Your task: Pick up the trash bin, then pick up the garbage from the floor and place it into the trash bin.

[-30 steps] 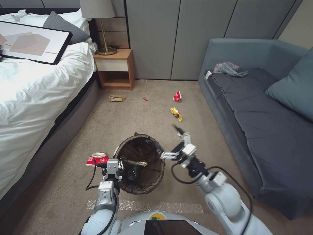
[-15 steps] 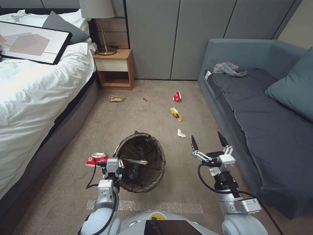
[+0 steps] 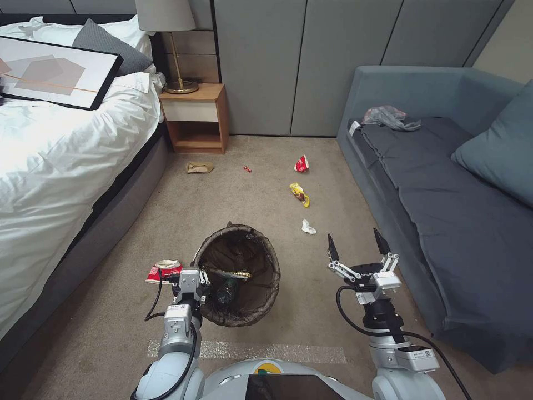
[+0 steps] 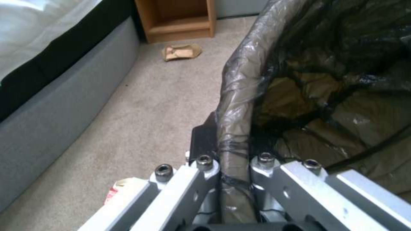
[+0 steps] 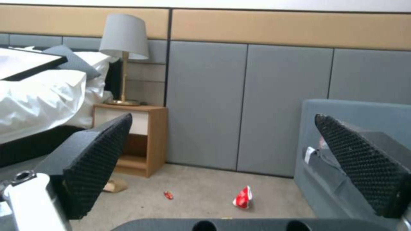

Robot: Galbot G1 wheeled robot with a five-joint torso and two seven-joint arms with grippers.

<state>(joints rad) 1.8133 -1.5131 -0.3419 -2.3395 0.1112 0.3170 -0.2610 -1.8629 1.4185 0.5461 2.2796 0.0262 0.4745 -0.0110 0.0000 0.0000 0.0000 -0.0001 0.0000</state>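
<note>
While the left gripper (image 3: 191, 278) pinches the rim of the small round white plastic bin w/ crinkly dark bag liner (image 3: 239, 275), the right gripper (image 3: 358, 250) hangs beside the bin, jaws wide apart, nothing held. Crumpled white tissue (image 3: 308, 226) lies just beyond the bin: prob. light, soft, squashy; pinch its middle.

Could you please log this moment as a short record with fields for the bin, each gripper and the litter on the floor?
Trash bin: trash bin, upright, bag-lined, litter inside
Left gripper: left gripper, shut on the bin's near-left rim
Right gripper: right gripper, open, empty, raised beside the sofa
Floor litter: crumpled tissue, yellow wrapper, red-and-white cup, red scrap, tan packet, crushed cup left of the bin
Setting: carpet between bed and sofa
</note>
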